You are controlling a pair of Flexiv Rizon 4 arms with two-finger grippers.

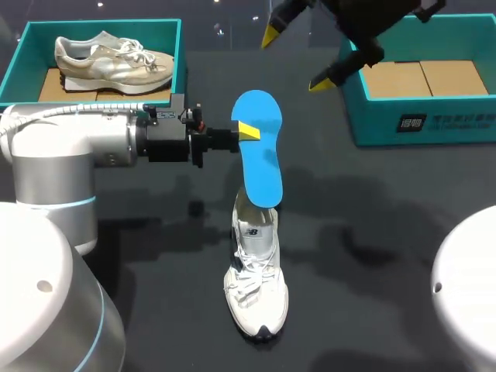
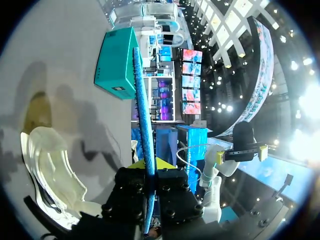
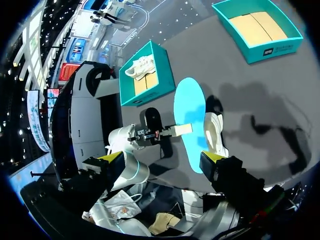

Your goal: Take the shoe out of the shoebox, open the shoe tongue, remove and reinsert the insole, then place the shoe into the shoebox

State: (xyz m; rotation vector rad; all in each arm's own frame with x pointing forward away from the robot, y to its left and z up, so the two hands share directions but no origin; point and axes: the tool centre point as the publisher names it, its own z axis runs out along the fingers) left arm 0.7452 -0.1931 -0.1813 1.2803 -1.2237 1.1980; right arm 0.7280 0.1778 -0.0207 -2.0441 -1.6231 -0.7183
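Head view has the left gripper (image 1: 248,132) pinching the blue insole (image 1: 260,167) upright above the white shoe (image 1: 256,287), so this looks like the reinsert step, its lower end needing steering into the opening (right gripper (image 1: 296,57) hangs wide open by the shoebox (image 1: 434,128)).

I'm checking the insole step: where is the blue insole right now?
In the head view, the flat blue insole hangs mid-table, pinched by the left gripper, its lower end over the heel opening of the white sneaker.
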